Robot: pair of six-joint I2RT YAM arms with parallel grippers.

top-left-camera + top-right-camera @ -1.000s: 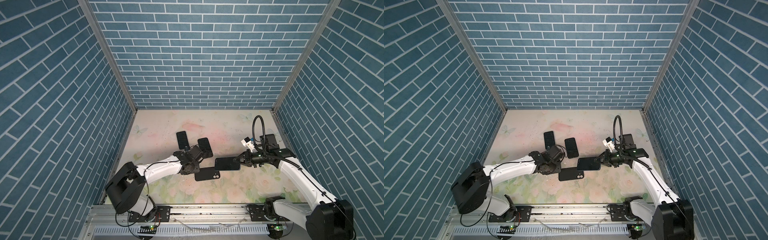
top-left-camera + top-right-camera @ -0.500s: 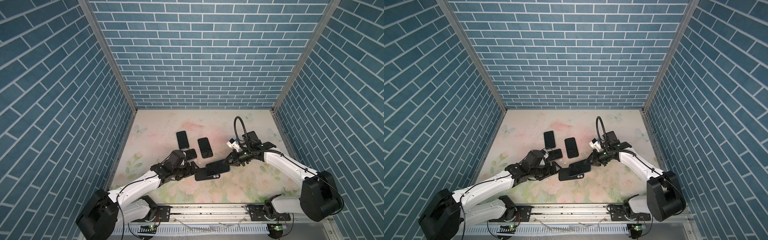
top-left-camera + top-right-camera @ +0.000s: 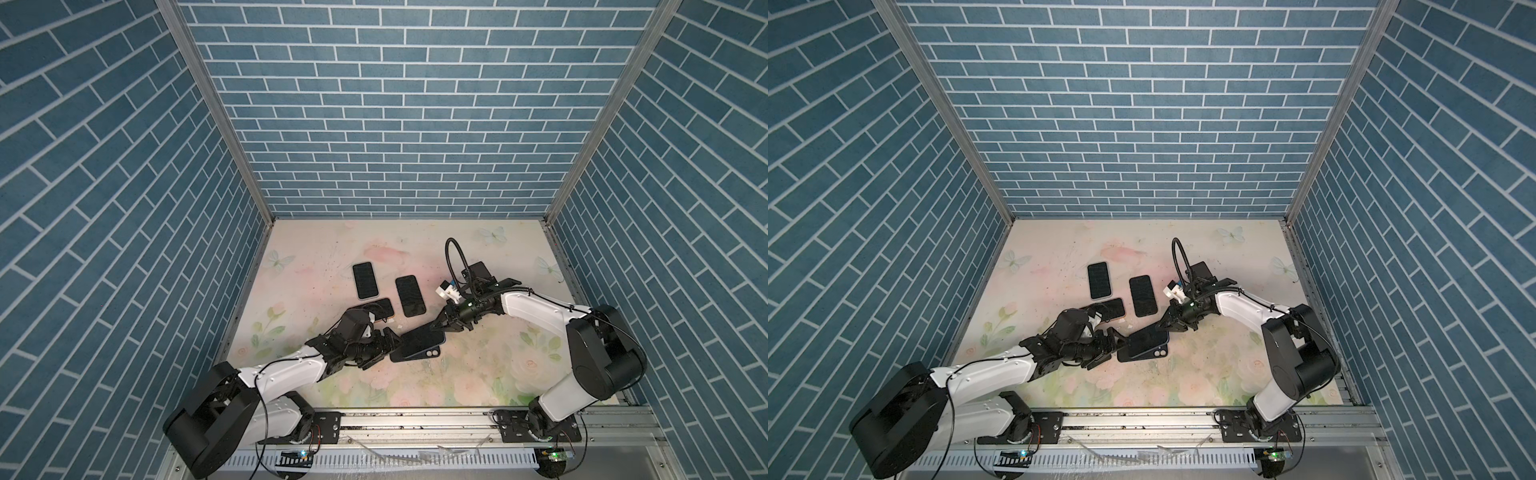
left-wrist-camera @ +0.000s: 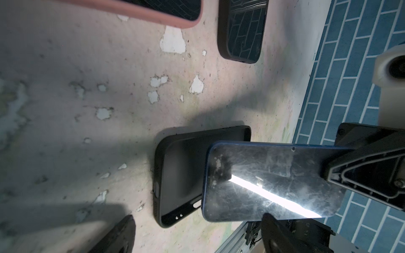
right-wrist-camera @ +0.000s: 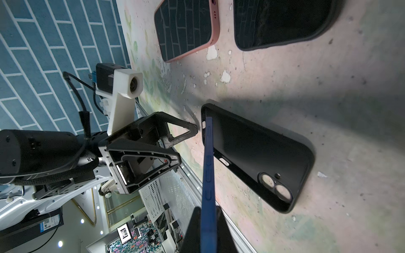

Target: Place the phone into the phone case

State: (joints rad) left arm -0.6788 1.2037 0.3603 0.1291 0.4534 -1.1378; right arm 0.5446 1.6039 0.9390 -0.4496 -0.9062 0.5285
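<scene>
Right wrist view: your right pincer [image 5: 207, 211] clamps the blue phone [image 5: 208, 164], tilted over the black phone case [image 5: 252, 149]; your left pincer [image 5: 186, 144] gapes just beside its end.

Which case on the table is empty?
The black case beneath the blue phone: bare interior, open camera cutout; pink case and both other black cases hold phones.

The blue-edged phone [image 4: 271, 181], dark screen scuffed, is pinched by one end in my right pincer [image 3: 438, 327], slanting over the phone case [image 4: 177, 175]. That lies black, empty, hollow up, just beyond my left pincer's [image 3: 386, 348] spread tips.
</scene>
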